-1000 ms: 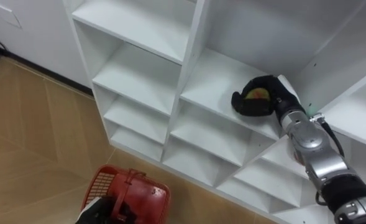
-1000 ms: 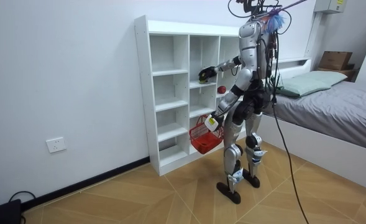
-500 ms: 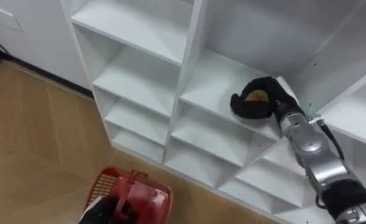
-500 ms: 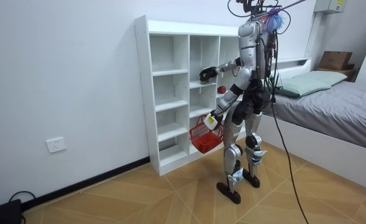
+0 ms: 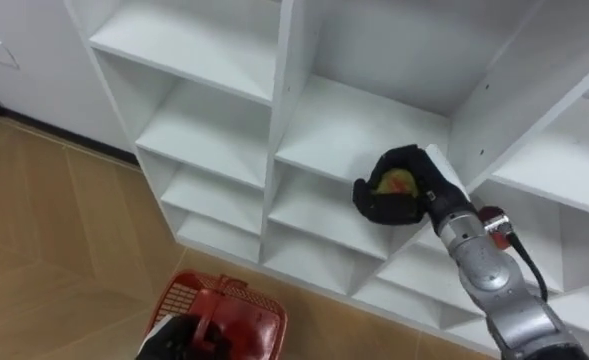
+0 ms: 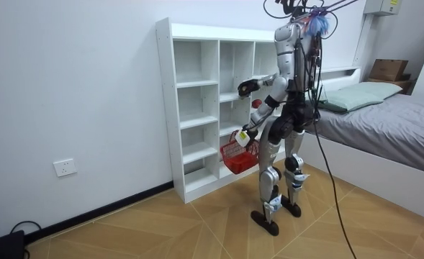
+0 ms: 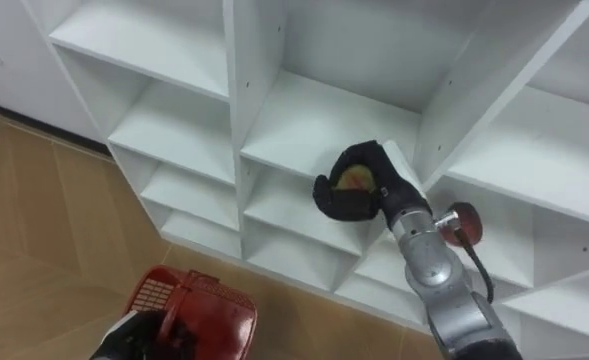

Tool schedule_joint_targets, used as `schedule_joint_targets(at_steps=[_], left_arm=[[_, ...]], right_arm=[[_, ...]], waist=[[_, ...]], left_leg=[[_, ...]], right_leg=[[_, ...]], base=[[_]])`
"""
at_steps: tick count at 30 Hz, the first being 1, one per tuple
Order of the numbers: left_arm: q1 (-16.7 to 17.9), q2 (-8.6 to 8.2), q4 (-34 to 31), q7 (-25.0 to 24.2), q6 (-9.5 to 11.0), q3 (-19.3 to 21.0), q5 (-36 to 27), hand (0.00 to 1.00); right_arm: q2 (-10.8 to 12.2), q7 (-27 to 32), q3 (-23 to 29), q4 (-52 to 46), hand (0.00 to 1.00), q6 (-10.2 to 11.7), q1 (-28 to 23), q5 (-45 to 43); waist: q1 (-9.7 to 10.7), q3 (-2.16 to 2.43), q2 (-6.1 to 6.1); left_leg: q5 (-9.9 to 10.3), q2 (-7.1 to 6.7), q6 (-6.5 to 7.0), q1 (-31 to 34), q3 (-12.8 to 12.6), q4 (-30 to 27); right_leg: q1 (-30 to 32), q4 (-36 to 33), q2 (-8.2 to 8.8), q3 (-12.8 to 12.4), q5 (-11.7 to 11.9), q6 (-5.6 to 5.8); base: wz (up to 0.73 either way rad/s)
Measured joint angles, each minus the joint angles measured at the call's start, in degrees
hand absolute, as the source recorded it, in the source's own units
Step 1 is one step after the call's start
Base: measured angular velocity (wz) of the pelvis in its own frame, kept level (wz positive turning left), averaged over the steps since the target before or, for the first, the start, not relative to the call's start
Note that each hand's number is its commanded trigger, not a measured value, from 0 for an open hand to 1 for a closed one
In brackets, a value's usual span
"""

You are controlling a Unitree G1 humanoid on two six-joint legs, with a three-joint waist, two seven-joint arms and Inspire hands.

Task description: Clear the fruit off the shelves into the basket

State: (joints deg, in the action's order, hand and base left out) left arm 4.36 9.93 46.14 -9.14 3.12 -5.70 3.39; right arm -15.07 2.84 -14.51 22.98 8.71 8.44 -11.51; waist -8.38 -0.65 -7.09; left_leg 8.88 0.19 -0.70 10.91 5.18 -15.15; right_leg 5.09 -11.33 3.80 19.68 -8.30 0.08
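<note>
We see the fruit (image 5: 395, 183), yellow-green with a reddish flush, inside the right hand (image 5: 376, 208). The fingers (image 5: 406, 157) are clenched round it from the sides and from below, so only part of its face peeks out between them.

A second ago this hand lay on the board of a middle compartment of the closet (image 5: 344, 120), closed over the fruit there. Now it has drawn back. In the room view the hand hangs in the air just in front of the closet's face, no longer inside the compartment, and the fruit has come out with it. We take this to mean that this fruit has been picked and that what remains is the carry down to the basket.

The basket (image 5: 242, 322), red with an open mesh, hangs well below the fruit and towards the robot's left, over the wooden floor (image 5: 44, 240). The left hand (image 5: 177, 337) is wrapped round its handle. We judge that the right arm must swing down and across before the fingers can let go.

Just beyond the right forearm, on a board of the next column, rests a red round thing (image 7: 463, 222), probably another fruit, not yet collected.

The robot stands upright facing the closet.
</note>
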Motion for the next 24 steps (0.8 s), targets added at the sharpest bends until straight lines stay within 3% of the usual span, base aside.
schedule_joint_targets(at_steps=[7, 13, 18, 24], left_arm=[[-1.36, -0.16, 0.14, 1.21, 2.27, -1.60, -0.67, 1.00], [-1.35, -0.48, 0.16, 1.08, 2.53, -2.93, -1.76, 1.00], [-1.69, -0.57, 0.16, 0.75, 2.78, -4.94, -6.27, 1.00], [-2.05, -1.59, 0.05, -0.89, 3.27, -5.19, -8.36, 1.00]], right_arm=[[0.97, -0.49, -0.60, -1.13, 1.00, 0.05, -0.93, -0.06], [2.12, -0.73, -2.72, -1.65, 1.00, 0.28, -1.98, 0.07], [2.32, -1.05, -4.67, -2.90, 1.00, 0.28, -3.25, -0.44], [2.89, -2.45, -5.26, -3.81, 1.00, 0.28, -4.61, -3.03]], waist=[[0.92, -0.05, 0.44], [1.71, 0.04, 0.88], [2.29, 0.03, 1.60], [3.12, -0.08, 2.63]], left_leg=[[-0.04, 0.08, 0.08, 0.34, -0.95, 0.44], [-0.07, 0.22, 0.12, 0.37, -1.78, 0.51], [-0.06, 0.25, 0.13, 0.28, -2.02, 0.62], [-0.06, 0.31, 0.13, 0.32, -2.16, 0.71]], right_leg=[[1.01, -0.45, -0.02, -1.34, 0.09, -0.07], [1.74, -0.53, -0.13, -2.47, 0.17, -0.05], [1.81, -0.53, -0.13, -2.66, 0.21, -0.02], [2.05, -0.58, -0.17, -3.20, 0.20, -0.02]], base=[[-0.08], [-0.08], [-0.01], [0.00]])
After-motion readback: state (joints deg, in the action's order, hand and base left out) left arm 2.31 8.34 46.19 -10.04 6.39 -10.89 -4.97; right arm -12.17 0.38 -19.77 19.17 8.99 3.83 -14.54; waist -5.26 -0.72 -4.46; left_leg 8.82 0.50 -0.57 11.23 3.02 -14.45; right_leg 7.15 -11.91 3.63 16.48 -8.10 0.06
